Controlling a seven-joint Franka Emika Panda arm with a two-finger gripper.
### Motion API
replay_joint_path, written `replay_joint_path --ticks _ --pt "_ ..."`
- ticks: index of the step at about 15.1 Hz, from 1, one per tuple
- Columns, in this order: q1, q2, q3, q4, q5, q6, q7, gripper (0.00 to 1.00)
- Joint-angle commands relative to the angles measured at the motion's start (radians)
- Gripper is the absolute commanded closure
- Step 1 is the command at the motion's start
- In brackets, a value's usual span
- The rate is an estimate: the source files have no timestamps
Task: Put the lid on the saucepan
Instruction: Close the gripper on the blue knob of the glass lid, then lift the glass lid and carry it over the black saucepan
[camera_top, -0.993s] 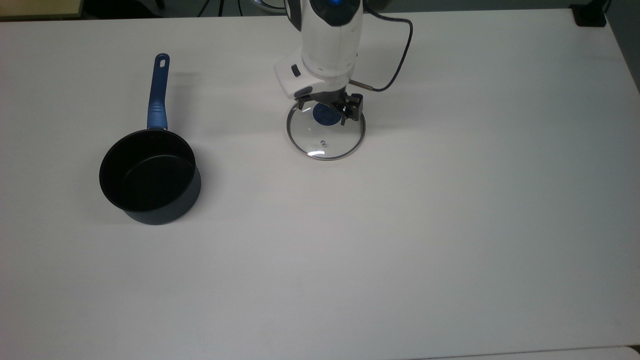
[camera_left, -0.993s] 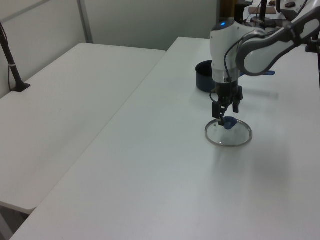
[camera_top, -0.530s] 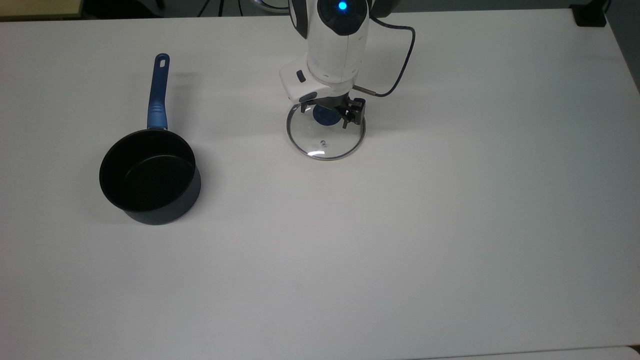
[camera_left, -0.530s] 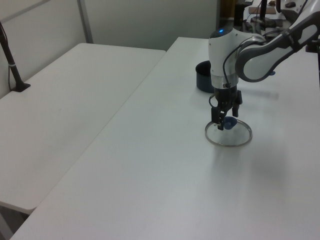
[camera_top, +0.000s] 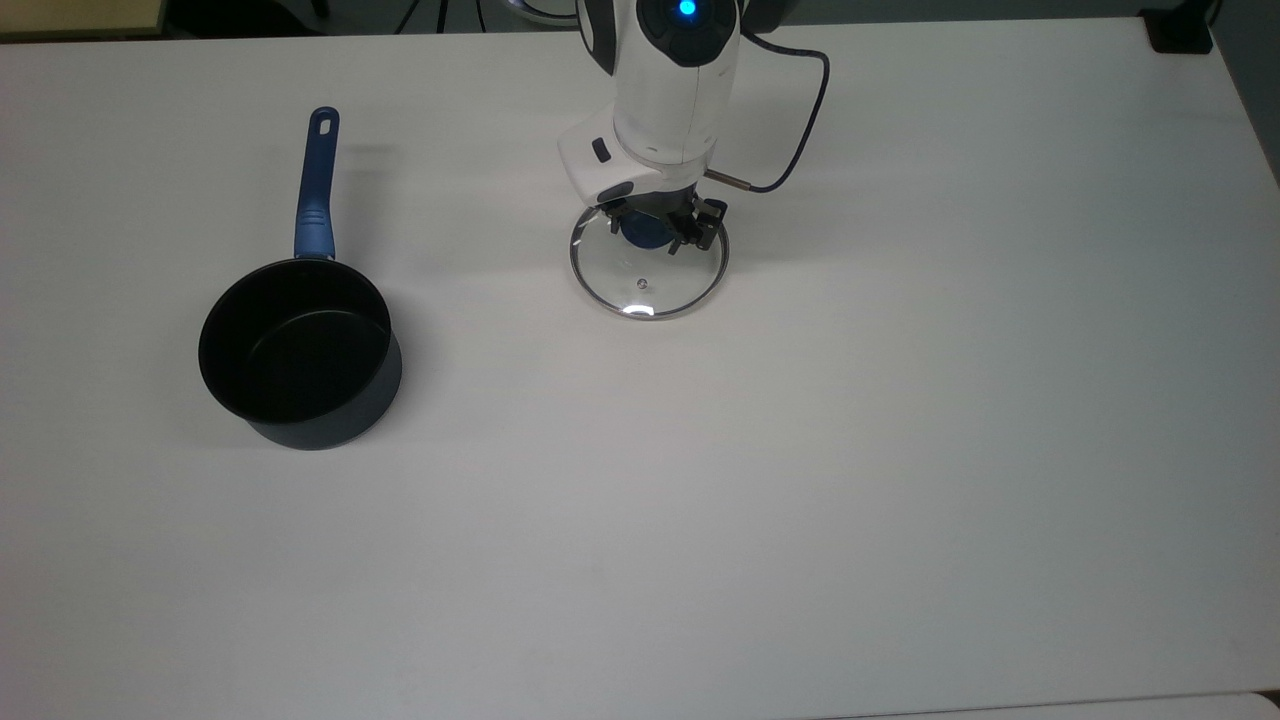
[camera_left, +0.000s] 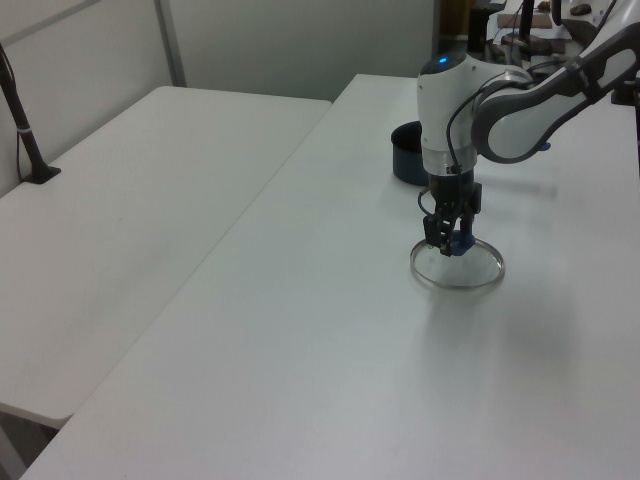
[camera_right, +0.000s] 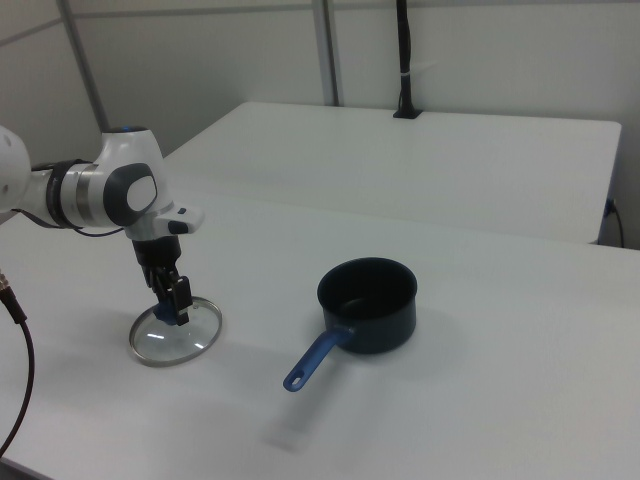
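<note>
The lid (camera_top: 650, 285), clear glass with a steel rim and a blue knob, lies on the white table (camera_top: 800, 450) just in front of the arm. My gripper (camera_top: 648, 230) points straight down over it, its fingers shut on the blue knob. In the left view the gripper (camera_left: 449, 243) stands on the lid (camera_left: 472, 276); in the right view the gripper (camera_right: 173, 303) stands on the lid (camera_right: 170, 342). The saucepan (camera_top: 295, 345) sits empty at the top view's left, its blue handle (camera_top: 315, 190) pointing to the far edge. The saucepan (camera_left: 405, 160) (camera_right: 368, 300) stands well apart from the lid.
A dark cable (camera_top: 805, 120) loops from the arm's wrist over the table. A black base (camera_top: 1180, 35) sits at the top view's far right corner. A second white table (camera_left: 130, 200) with a black post (camera_left: 25, 130) adjoins this one.
My gripper has come down over the lid and its fingers have drawn in around the blue knob. The lid has shifted very slightly. The saucepan has not moved.
</note>
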Motion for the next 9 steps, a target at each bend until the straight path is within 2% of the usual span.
replay_joint_path --ticks 1,4,7,9 --pt "0.0 -0.07 -0.002 -0.009 -0.018 -0.049 0.013 0.59" --pt "-0.025 -0.127 -0.003 0.028 -0.018 -0.155 -0.036 0.59" --pt "-0.049 -0.16 -0.014 0.106 -0.018 -0.265 -0.097 0.59" --pt "-0.059 -0.163 -0.054 0.192 -0.021 -0.357 -0.131 0.59"
